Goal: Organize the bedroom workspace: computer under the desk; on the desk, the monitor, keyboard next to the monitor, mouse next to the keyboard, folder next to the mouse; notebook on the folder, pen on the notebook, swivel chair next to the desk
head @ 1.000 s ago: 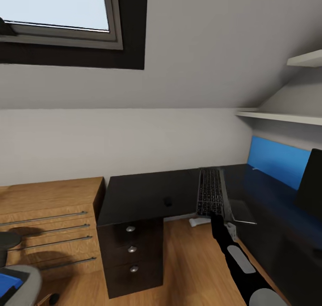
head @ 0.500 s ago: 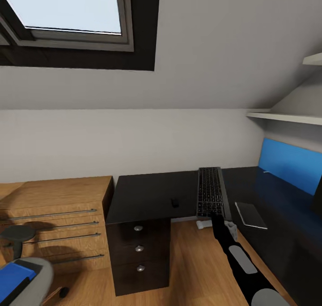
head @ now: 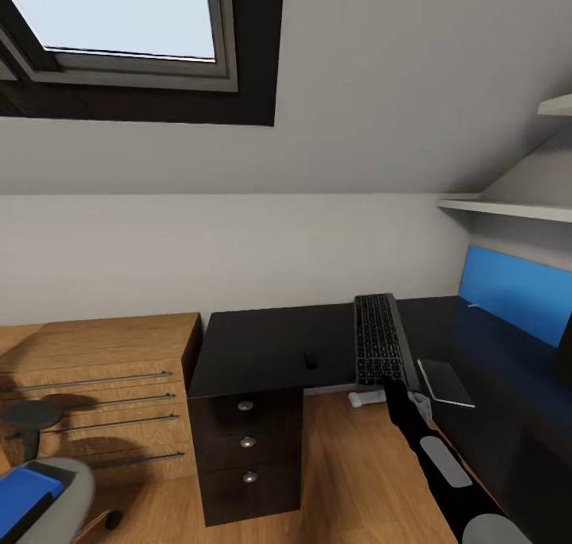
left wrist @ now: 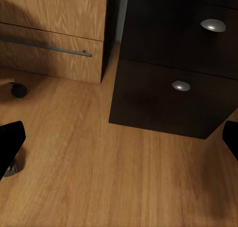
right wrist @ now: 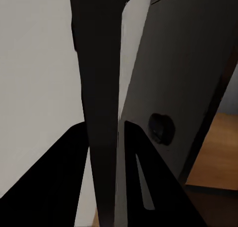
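Note:
The black keyboard (head: 380, 339) lies lengthwise over the glossy black desk (head: 262, 341), and my right gripper (head: 397, 383) is shut on its near end. In the right wrist view the keyboard (right wrist: 101, 103) runs edge-on between the fingers (right wrist: 67, 187). The small black mouse (head: 311, 360) (right wrist: 161, 126) sits on the desk left of the keyboard. The dark notebook with a pale edge lies to its right. A dark sliver of the monitor (head: 565, 361) shows at the right border. The swivel chair (head: 59, 492) carries the blue folder (head: 22, 490) at lower left. My left gripper (left wrist: 119, 140) is open above the floor.
The desk's black drawer unit (head: 249, 449) (left wrist: 173, 63) stands beside a light wooden cabinet (head: 95, 385) (left wrist: 49, 33). A blue panel (head: 516, 294) lines the wall behind the desk, with white shelves (head: 508, 209) above. Wooden floor (head: 349, 480) lies between the desk's two wings.
The view swung left a second ago, bringing more of the chair and folder in. Since then my right arm has shifted the keyboard's near end slightly right, towards the notebook.

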Robot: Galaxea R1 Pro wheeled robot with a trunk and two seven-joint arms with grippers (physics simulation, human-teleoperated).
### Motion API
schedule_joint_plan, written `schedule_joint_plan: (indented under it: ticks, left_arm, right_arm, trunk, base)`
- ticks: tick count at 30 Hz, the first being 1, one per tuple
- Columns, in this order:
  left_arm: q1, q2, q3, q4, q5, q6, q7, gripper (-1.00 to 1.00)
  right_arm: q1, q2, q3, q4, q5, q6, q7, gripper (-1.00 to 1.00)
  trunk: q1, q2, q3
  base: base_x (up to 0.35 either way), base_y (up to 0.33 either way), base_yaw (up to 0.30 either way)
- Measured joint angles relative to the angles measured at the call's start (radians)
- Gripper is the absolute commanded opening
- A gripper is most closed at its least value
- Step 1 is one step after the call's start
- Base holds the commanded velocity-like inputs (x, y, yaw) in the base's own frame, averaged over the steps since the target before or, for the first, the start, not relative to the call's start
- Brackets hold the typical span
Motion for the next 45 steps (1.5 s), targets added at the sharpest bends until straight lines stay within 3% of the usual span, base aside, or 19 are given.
schedule_joint_plan:
  ticks: [3, 6, 11, 34, 45]
  left_arm:
    - [0.000, 0.000, 0.000, 0.000, 0.000, 0.000, 0.000, 1.00]
    - [0.000, 0.000, 0.000, 0.000, 0.000, 0.000, 0.000, 1.00]
    - [0.000, 0.000, 0.000, 0.000, 0.000, 0.000, 0.000, 1.00]
    - [0.000, 0.000, 0.000, 0.000, 0.000, 0.000, 0.001, 1.00]
    - [0.000, 0.000, 0.000, 0.000, 0.000, 0.000, 0.001, 1.00]
  right_arm:
    - [0.000, -0.016, 0.003, 0.000, 0.013, 0.039, 0.037, -1.00]
    - [0.000, -0.025, 0.005, 0.000, 0.058, 0.106, 0.098, -1.00]
    - [0.000, -0.028, 0.002, 0.001, 0.115, 0.155, 0.135, -1.00]
    - [0.000, -0.029, 0.004, 0.004, 0.138, 0.168, 0.146, -1.00]
    - [0.000, -0.024, 0.021, 0.006, 0.192, 0.167, 0.146, -1.00]
  trunk:
    - [0.000, 0.000, 0.000]
    - [0.000, 0.000, 0.000]
    - [0.000, 0.000, 0.000]
    - [0.000, 0.000, 0.000]
    - [0.000, 0.000, 0.000]
  base:
    - [0.000, 0.000, 0.000]
    - [0.000, 0.000, 0.000]
    - [0.000, 0.000, 0.000]
    - [-0.100, -0.199, 0.000]
    - [-0.261, -0.089, 0.000]
